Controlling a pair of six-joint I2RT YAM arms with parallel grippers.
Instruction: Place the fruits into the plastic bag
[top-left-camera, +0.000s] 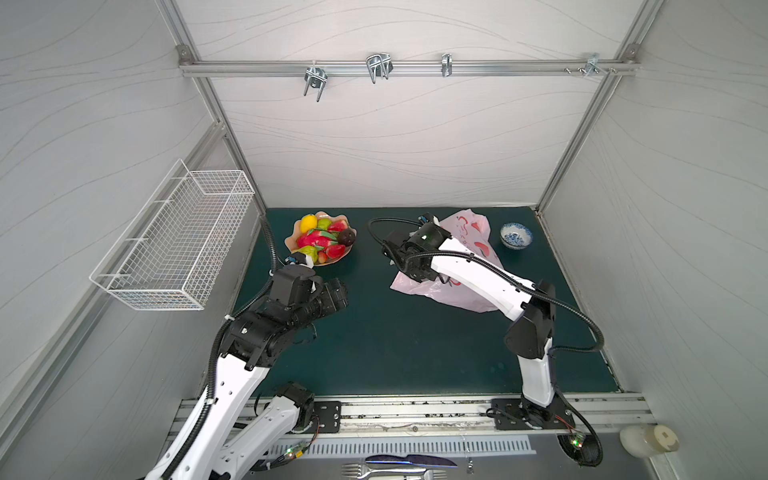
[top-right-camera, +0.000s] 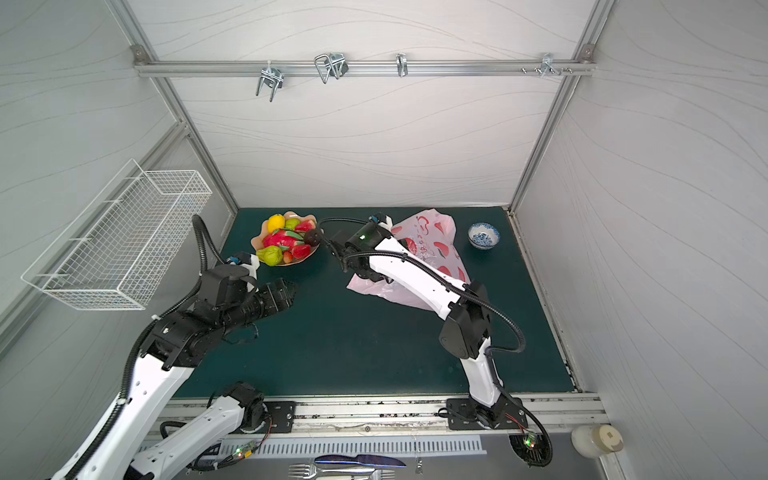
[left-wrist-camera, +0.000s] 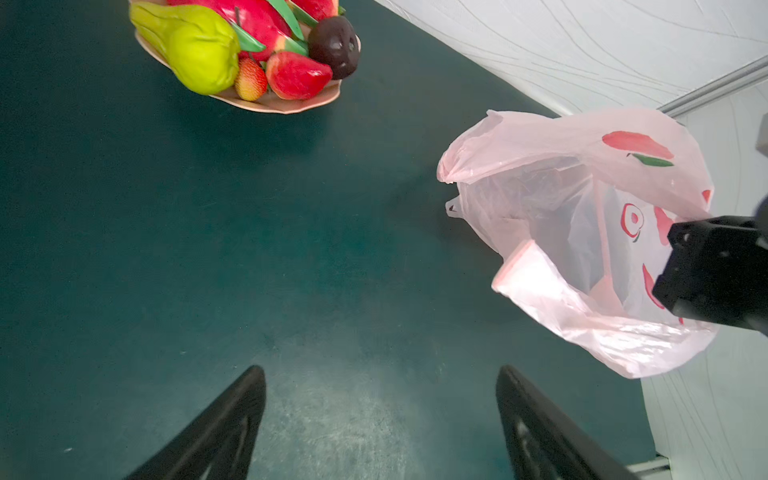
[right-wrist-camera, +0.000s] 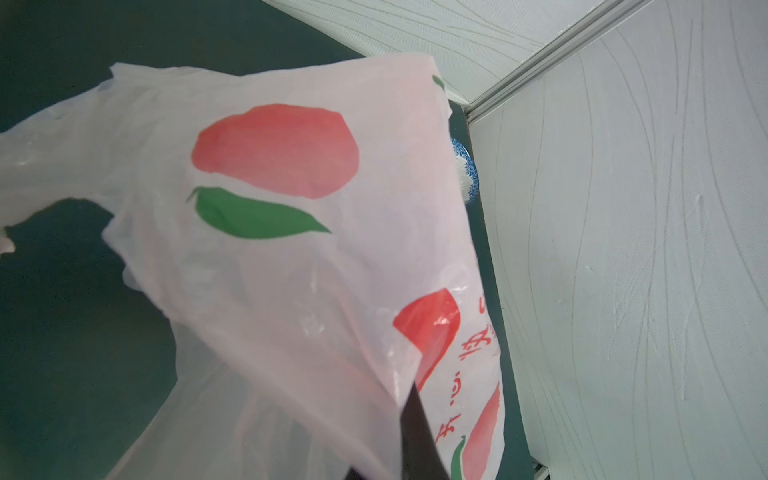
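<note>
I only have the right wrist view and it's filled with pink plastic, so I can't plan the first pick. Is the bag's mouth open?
Observer: Yes. In the left wrist view the plastic bag gapes wide at the mouth; the right gripper, shut on its edge, holds it up.
Operator: Where are the fruits?
Observer: The fruits are piled in the peach scalloped dish at the far left corner of the mat, apart from the bag.
Operator: And the left jaws?
Observer: The left gripper is open and empty, over bare mat in front of the dish.
</note>
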